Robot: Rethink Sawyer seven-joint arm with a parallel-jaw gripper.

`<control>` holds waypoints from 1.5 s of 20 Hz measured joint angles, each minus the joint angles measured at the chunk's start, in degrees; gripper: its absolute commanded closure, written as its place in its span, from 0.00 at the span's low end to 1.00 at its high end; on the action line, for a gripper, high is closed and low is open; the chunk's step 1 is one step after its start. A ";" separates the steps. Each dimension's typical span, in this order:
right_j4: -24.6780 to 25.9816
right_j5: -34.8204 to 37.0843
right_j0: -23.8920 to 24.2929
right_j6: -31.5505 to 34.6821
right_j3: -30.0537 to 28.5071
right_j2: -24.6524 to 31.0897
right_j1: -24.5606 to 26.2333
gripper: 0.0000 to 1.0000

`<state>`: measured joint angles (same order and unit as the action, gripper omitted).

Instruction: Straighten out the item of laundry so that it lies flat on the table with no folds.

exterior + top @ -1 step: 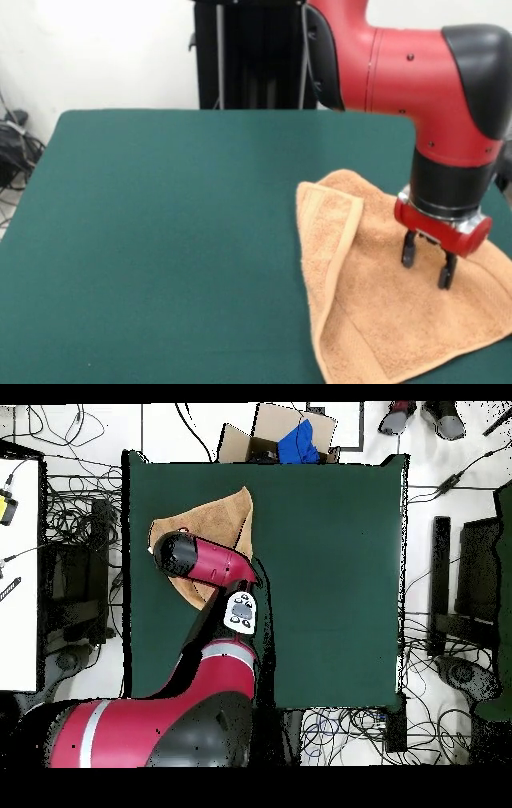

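The peach-orange towel (376, 304) lies on the dark green table (176, 240) at the right side of the front view, with its left edge folded over into a long flap (324, 232). In the overhead view the towel (222, 518) shows at the table's (330, 574) upper left, partly hidden by the arm. My gripper (427, 267) hangs just above the towel's middle, open, its two black fingers apart with nothing between them. The arm hides the gripper in the overhead view.
The red arm (205, 564) reaches across the table's left part in the overhead view. A cardboard box with blue cloth (285, 434) sits beyond the far edge. Cables and desks surround the table. The towel's right corner runs off the front view.
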<state>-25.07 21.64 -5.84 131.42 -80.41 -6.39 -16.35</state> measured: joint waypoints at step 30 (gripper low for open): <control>1.16 -5.12 4.14 0.00 -5.79 -1.69 -1.51 0.00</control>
<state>-23.91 16.53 -1.69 131.42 -86.20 -8.09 -17.85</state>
